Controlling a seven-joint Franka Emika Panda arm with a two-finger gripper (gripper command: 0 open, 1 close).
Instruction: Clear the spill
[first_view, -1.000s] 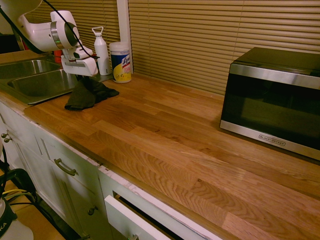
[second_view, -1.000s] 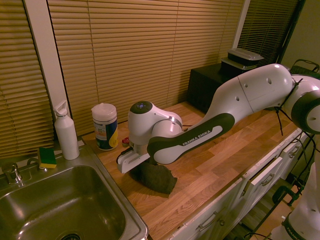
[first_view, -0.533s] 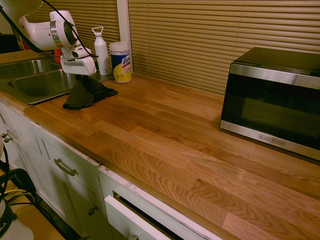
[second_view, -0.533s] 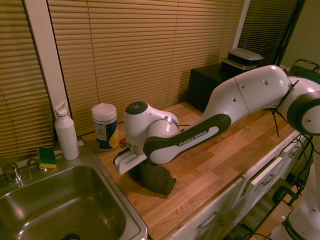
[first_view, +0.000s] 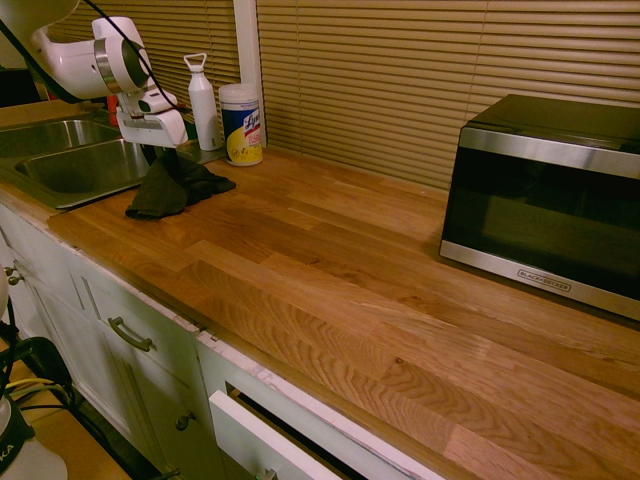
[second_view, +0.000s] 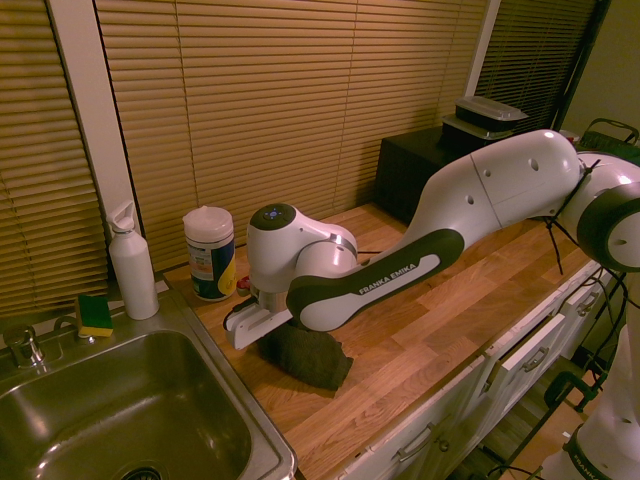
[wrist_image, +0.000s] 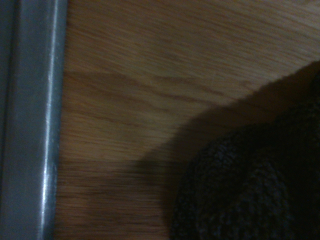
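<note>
From my station I see the white two-finger gripper (second_view: 268, 333) pressed into the top of the crumpled dark grey-black rag (first_view: 172, 186), which lies on the wooden countertop (first_view: 350, 270) just beside the steel sink's rim (wrist_image: 35, 120), its longer side running roughly alongside that rim. The fingers are buried behind the cloth, so I cannot tell whether they are apart or together. I can make out no spill drops in any view; the wrist picture is blurred, showing only bare wood grain, shadow, rag and the sink's rim.

Worktop (first_view: 330, 260): warm brown wood planks with darker grain. Rag (first_view: 172, 185): dark grey-black, knitted texture. Wipes canister (first_view: 241, 124): white lid, yellow-and-blue label. Bottle (first_view: 203, 102): white. Sponge (second_view: 95, 314): yellow and green. Microwave (first_view: 545, 200): black with silver trim. Sink (second_view: 120, 410): steel grey. Blinds (first_view: 400, 70): tan slats.
</note>
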